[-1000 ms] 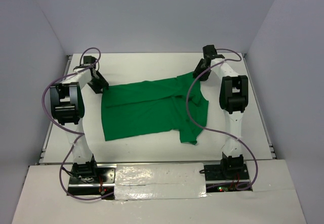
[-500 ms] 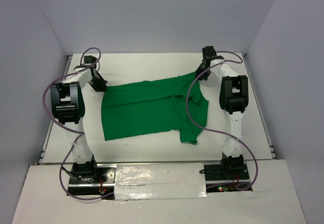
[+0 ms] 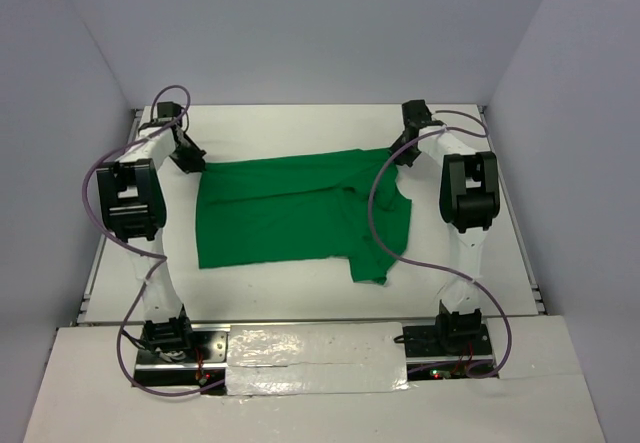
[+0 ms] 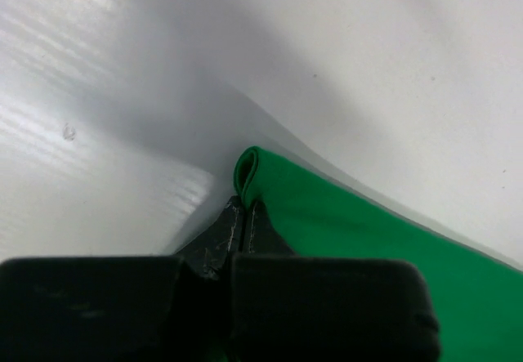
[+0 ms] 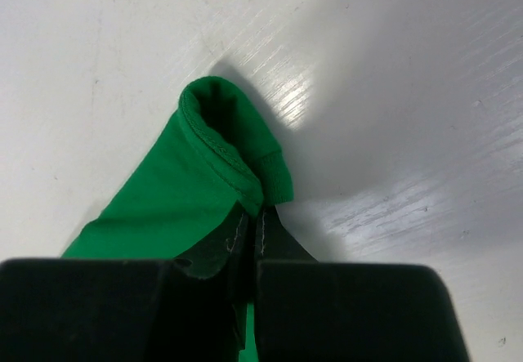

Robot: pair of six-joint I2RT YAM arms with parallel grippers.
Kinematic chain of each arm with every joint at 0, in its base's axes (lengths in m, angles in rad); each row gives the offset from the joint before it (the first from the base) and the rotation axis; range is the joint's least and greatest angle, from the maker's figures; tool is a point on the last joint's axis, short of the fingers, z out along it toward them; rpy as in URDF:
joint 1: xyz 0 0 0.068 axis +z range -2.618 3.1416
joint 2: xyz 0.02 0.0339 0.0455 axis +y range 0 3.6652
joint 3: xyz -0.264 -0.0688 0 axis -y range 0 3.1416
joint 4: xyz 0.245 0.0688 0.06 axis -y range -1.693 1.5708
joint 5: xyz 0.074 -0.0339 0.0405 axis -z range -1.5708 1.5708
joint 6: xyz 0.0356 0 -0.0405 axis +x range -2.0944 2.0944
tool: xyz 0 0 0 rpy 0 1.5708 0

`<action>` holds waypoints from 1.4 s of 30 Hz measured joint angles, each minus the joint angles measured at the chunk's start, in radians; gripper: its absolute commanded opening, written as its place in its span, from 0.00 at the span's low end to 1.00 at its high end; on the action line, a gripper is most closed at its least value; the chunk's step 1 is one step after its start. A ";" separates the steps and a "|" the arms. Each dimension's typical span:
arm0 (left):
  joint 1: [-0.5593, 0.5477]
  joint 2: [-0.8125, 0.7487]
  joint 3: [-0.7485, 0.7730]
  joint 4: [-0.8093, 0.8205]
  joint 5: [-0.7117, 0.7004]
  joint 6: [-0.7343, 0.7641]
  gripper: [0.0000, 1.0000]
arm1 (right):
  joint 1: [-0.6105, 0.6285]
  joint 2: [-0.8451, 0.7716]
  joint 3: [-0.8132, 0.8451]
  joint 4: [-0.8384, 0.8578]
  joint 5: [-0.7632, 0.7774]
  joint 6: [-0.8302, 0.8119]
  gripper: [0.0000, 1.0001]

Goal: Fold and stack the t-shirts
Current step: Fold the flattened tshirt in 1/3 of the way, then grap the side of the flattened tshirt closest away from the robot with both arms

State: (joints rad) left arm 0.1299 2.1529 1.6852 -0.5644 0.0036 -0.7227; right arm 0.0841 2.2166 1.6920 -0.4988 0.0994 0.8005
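A plain bright green t-shirt (image 3: 290,211) lies spread on the white table, hem to the left and a sleeve hanging toward the front right. My left gripper (image 3: 191,161) is shut on the shirt's far left corner (image 4: 249,170), which folds over between the black fingertips. My right gripper (image 3: 398,153) is shut on the far right corner (image 5: 233,145), a rolled hemmed edge pinched between its fingers (image 5: 265,235). Both held corners are raised slightly off the table.
White walls close the table (image 3: 300,123) in at the back and on both sides. Purple cables (image 3: 385,213) loop from each arm, the right one crossing over the shirt. A foil-covered strip (image 3: 315,358) lies between the arm bases at the near edge.
Both grippers closed on the shirt's far corners and drew them outward, the left one also back and the right one slightly toward the front. The far edge of the shirt is now stretched straighter, and the cloth has shifted slightly left.
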 measured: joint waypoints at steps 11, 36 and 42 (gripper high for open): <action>0.000 0.249 0.389 -0.032 0.066 -0.027 0.00 | -0.005 0.134 0.241 -0.071 0.019 0.010 0.00; 0.035 -0.044 0.406 -0.077 -0.051 -0.028 0.99 | -0.006 -0.307 0.056 -0.053 0.005 -0.040 1.00; 0.081 -0.520 -0.054 -0.057 -0.129 -0.013 0.90 | 0.025 -0.822 -0.363 0.112 -0.007 -0.086 0.98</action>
State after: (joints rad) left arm 0.2111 1.6329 1.6310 -0.6216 -0.1257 -0.7357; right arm 0.1093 1.3945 1.3289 -0.3870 0.0925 0.7143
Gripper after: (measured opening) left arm 0.928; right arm 0.990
